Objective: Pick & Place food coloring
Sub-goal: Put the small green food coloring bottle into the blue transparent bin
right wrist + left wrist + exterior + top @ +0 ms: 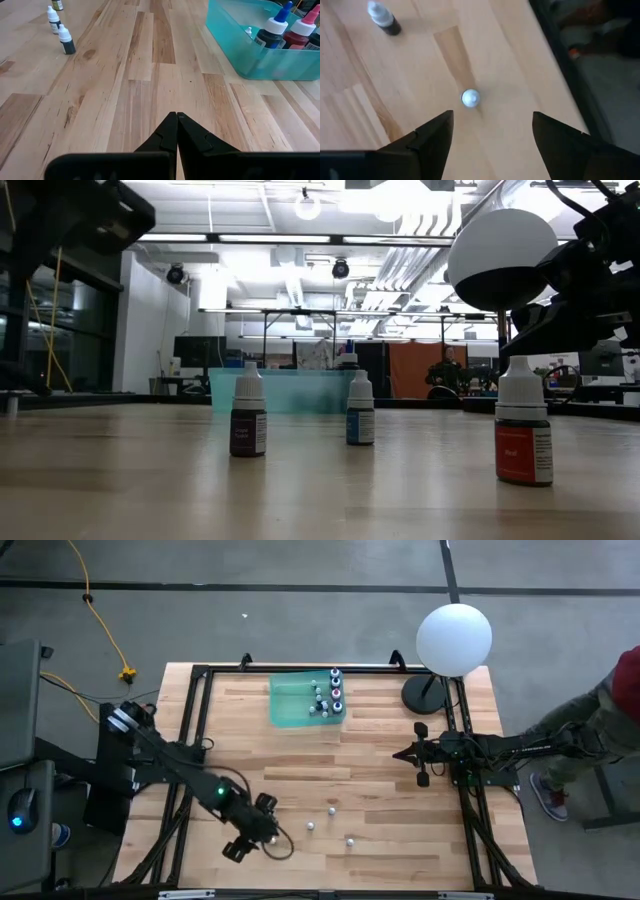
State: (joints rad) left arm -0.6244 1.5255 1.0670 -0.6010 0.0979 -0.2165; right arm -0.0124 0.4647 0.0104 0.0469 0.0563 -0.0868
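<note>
Down near the front of the wooden desk (380,840), four small food coloring bottles stand upright and apart from one another: one (332,810) farthest back, one (310,826) to its left and nearer the front, one (350,840) nearest the front edge, one at the left by the left gripper. In the low view three of them show as a dark-bodied bottle (248,421), a blue-labelled bottle (360,412) behind it, and a red-labelled bottle (523,428) closest to the camera, each with a white cap.

More bottles (328,698) stand clustered in the right end of a teal bin (290,702) at the back of the desk; from the right wrist view the bin (235,45) holds a dark bottle with a blue tip (272,31) and a red one with a pink tip (299,30).

Low at the front left, the left gripper (262,832) sits just left of the loose bottles, touching none. Its wrist camera looks down between widely parted fingers (436,140) at a white cap (470,98) on the desk, with a dark bottle (384,19) farther off. Nothing is in its grasp.

Over at the right side, the right gripper (405,755) hangs above bare desk, well apart from every bottle, its fingers (170,136) pressed together on nothing.

A white globe lamp (453,638) stands at the back right corner, and a person (610,715) stands beside the desk's right edge.
</note>
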